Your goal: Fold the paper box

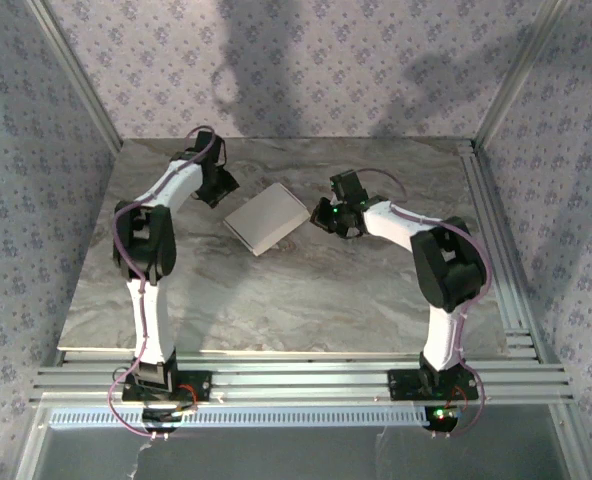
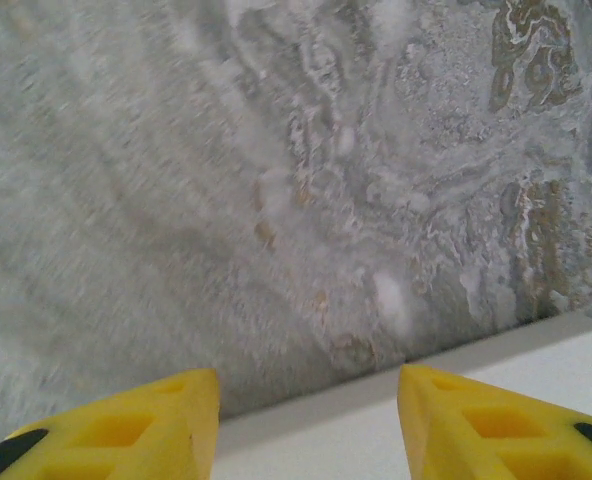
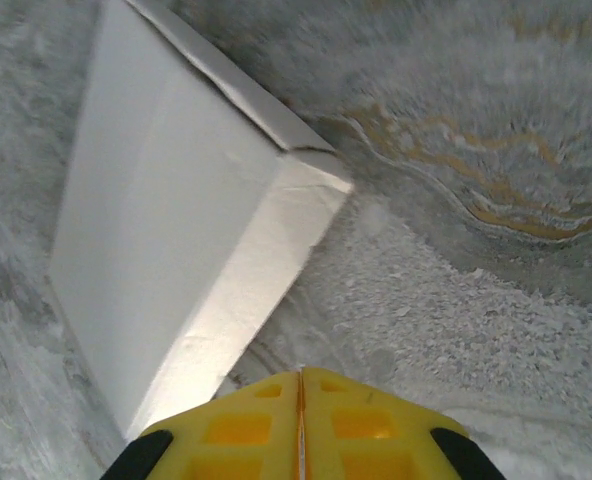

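Surface: grey marble-patterned tabletop inside an aluminium frame, with floral wallpapered walls behind and to both sides.
Paper box: the paper box lies flat near the middle of the tabletop towards the far side, folded into a plain white rectangle and turned at an angle to the table edges.
Left gripper: the left gripper sits just beside the box's upper-left edge, as seen from above.
Right gripper: the right gripper sits just beside the box's right corner, so the box lies between the two.
Overhead view adds: the box's whole outline and both arms bent inward towards it.
Left wrist view adds: the left gripper has its yellow fingers well apart and nothing between them. A white edge of the box runs under them against the marble.
Right wrist view adds: the right gripper has its yellow fingers pressed together and empty. The box is close in front, its side wall and a creased top edge visible. Whether the fingertips touch it cannot be told.
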Controlling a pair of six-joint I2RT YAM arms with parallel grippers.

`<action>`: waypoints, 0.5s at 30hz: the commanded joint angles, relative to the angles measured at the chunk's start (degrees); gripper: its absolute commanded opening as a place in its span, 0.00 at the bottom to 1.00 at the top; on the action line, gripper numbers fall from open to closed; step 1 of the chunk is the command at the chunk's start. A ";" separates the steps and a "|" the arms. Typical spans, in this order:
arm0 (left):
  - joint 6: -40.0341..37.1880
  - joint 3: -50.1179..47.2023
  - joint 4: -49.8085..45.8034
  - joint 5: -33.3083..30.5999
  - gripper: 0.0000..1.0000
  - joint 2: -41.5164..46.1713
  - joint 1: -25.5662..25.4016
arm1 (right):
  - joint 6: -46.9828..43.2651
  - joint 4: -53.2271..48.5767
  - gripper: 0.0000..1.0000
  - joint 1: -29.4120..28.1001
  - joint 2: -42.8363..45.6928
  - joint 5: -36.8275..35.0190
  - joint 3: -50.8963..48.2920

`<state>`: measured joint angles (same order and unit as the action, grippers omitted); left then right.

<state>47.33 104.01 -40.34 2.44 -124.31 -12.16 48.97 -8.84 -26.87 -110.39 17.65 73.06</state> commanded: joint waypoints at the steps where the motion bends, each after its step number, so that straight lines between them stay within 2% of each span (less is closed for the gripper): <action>1: -8.08 5.83 -7.32 -0.69 0.48 -4.15 -1.01 | 3.42 0.31 0.08 -2.25 -2.76 4.03 3.63; 7: -7.32 0.77 -3.85 0.35 0.47 -3.59 -1.64 | 5.43 2.51 0.06 -5.27 -2.94 1.93 0.54; 15: -4.63 -7.69 1.13 3.03 0.46 0.71 -1.87 | 5.52 1.64 0.03 -7.45 -6.13 0.87 2.66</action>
<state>41.85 98.96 -39.35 3.84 -126.52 -13.72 53.43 -6.52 -34.09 -114.59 18.92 74.32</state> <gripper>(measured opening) 0.465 0.052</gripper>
